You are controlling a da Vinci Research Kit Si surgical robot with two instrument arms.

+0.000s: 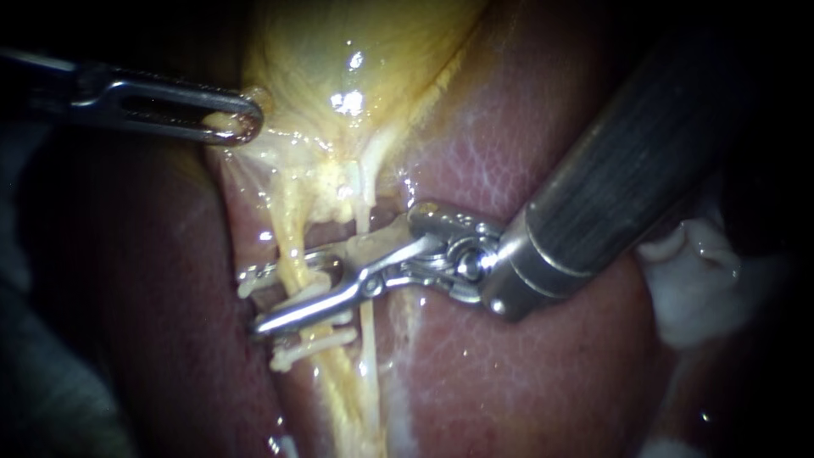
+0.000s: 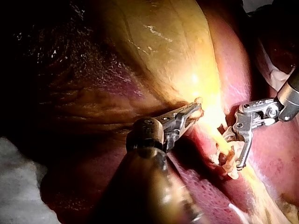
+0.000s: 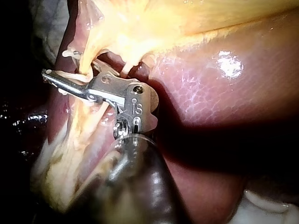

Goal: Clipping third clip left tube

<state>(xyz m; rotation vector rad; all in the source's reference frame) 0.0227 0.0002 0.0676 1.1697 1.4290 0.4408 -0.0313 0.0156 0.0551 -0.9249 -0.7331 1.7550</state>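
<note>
Left instrument (image 1: 242,123), shaft from the left, was clamped shut on the edge of the gallbladder (image 1: 381,59), well above the clipping site. Left wrist view showed the same pinch, w/ a bit of yellow tissue at its tip. Right instrument (image 1: 284,293), shaft from the upper right across the liver (image 1: 526,373), straddled the left tube (image 1: 290,233): one half above it, the other below, w/ a narrow gap betw. them. It carried a white clip (image 1: 373,246) that seemed to touch both halves, so it was closed on the clip, not yet squeezed flat. Left tube ran yellow from the gallbladder's neck down over the liver. Two more sat across it: upper clip (image 1: 248,284) partly behind the instrument's lower half, lower clip (image 1: 309,346) just below. Thin pale right tube (image 1: 367,326) ran just beside the left one & was crossed by the right instrument.
</note>
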